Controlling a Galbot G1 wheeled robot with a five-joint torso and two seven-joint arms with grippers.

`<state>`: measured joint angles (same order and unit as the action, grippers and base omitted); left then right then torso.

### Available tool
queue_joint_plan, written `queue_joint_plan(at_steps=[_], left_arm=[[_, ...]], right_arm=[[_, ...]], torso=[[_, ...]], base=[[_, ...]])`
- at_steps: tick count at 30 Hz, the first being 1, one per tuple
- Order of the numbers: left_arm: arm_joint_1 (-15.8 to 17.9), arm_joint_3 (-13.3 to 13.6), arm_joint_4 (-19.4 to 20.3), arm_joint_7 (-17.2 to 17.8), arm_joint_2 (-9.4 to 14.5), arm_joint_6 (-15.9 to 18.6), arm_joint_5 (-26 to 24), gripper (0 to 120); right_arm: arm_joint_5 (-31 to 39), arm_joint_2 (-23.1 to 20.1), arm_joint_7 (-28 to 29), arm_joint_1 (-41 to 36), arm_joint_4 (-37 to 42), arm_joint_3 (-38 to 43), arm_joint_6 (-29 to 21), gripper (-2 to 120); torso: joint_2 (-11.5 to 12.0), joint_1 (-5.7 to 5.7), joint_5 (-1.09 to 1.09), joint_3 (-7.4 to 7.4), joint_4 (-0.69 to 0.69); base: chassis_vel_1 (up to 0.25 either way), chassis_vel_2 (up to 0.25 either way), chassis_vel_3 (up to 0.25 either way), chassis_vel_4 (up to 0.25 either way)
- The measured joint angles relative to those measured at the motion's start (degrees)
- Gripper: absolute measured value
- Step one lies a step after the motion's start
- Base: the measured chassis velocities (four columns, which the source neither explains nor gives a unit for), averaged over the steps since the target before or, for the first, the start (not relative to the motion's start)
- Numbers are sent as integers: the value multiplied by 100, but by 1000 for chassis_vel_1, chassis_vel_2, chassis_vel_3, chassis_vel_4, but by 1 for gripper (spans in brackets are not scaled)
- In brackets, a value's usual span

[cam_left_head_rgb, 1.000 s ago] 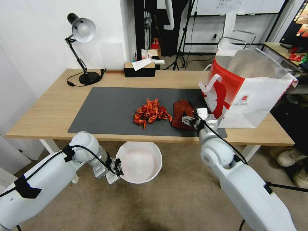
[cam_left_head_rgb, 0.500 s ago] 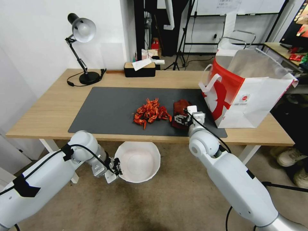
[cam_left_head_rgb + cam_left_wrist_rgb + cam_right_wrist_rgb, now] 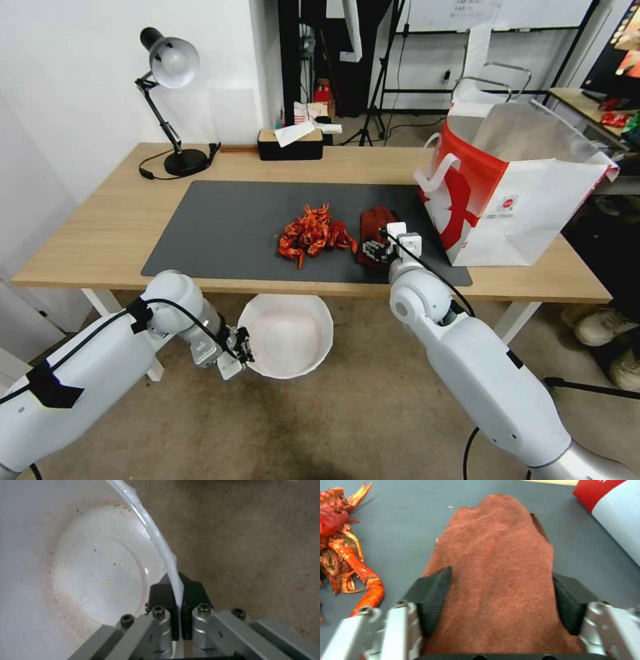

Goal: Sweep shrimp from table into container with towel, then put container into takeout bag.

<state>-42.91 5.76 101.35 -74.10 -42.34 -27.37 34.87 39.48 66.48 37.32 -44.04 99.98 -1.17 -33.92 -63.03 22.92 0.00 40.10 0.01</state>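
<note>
The shrimp (image 3: pixel 315 235) lie in a loose pile near the middle of the dark mat (image 3: pixel 220 227) on the tabletop (image 3: pixel 100 233), claws and legs pointing every way. Just at their 3 o'clock lies the towel (image 3: pixel 371 233), flat on the mat, its long axis running from the near edge toward 12 o'clock, its far end narrowed and rounded. The right gripper (image 3: pixel 375 250) sits over the towel's near end with its fingers (image 3: pixel 431 597) spread wide, one on each side of the cloth and not pinching it. Farther toward 3 o'clock stands the bag (image 3: pixel 513 193), upright and open, its red side facing the towel, well apart from the shrimp. Below the tabletop's near edge, at the pile's 6 o'clock, the container (image 3: pixel 287 337) is held over the carpeted floor (image 3: pixel 373 413), mouth up, with nothing inside but faint specks and stains. The left gripper (image 3: pixel 241 350) holds it, fingers (image 3: pixel 163 595) clamped on its rim. A desk lamp (image 3: pixel 170 100) and a tissue box (image 3: pixel 291 143) stand at the far edge.
</note>
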Motion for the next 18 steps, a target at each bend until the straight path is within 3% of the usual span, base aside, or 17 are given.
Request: queue_joint_plan(at_steps=[2,4,6,11,13,18], left_arm=[[0,-4,-9,12,13,-3,-15,0],[0,-4,-9,12,13,-3,-15,0],[-1,-11,-16,23,12,-14,-16,0],[-9,-15,-25,34,0,-20,-16,0],[-28,-19,-40,37,-3,-33,-17,0],[-46,-28,-58,44,-8,-39,-24,0]], right_arm=[[61,-12,30,3,3,13,0,53],[61,-12,30,3,3,13,0,53],[119,-68,34,-9,27,24,27,38],[183,-115,27,-25,48,37,66,26],[195,-167,-61,-43,60,68,169,14],[200,-336,-527,-64,137,216,466,7]], torso=[[0,0,0,0,0],[0,0,0,0,0],[0,0,0,0,0],[0,0,0,0,-1],[0,0,0,0,-1],[0,0,0,0,-1]], base=[[0,0,0,0],[0,0,0,0],[0,0,0,0],[0,0,0,0],[0,0,0,0],[0,0,0,0]])
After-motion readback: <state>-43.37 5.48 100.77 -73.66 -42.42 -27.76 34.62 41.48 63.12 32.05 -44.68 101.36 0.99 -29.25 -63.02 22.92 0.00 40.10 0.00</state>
